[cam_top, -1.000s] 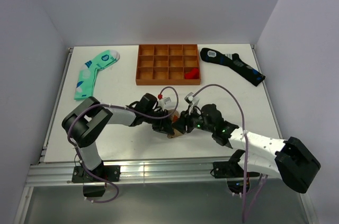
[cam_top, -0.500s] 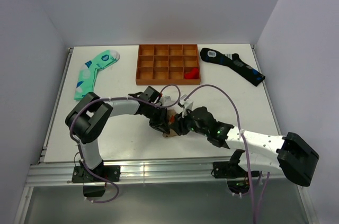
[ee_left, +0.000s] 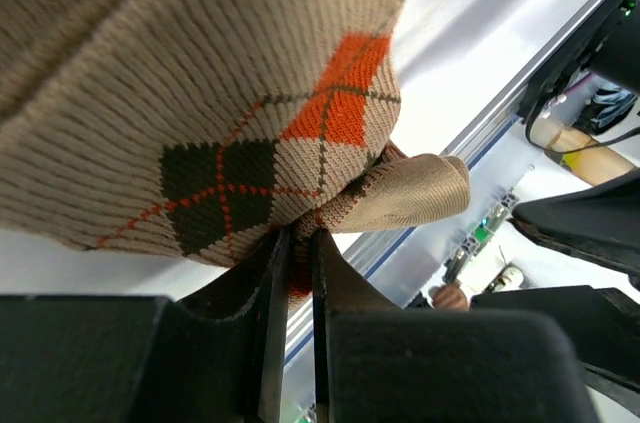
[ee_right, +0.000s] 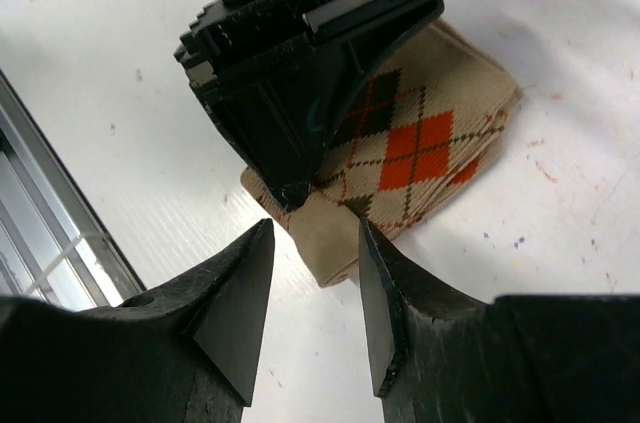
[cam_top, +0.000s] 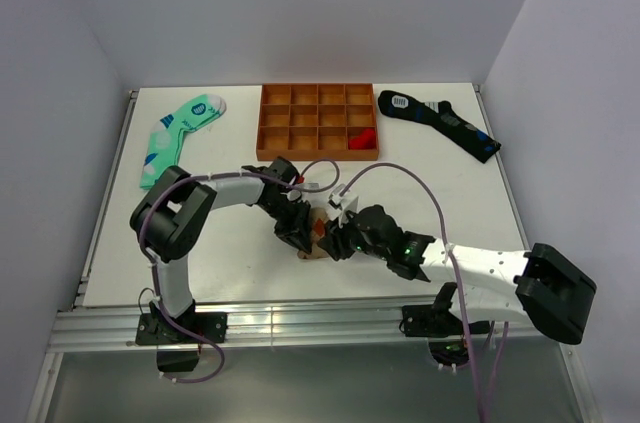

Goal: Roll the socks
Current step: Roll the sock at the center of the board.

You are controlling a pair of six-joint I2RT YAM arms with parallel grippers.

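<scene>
the left end effector and right end effector meet over the folded argyle sock, which lies on the tabletop near its front edge. from the left wrist, that end effector is narrowed to a pinch on the sock's folded lower edge. from the right wrist, the jaws stand apart, holding nothing, straddling the sock's plain tan end. to roll well, i'd judge the right should pin that end while the left turns its pinched edge over tightly, layers aligned.

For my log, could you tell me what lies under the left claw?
The folded sock, its edge pinched in the left claw; whatever lies beneath the claw's body is covered.
</scene>
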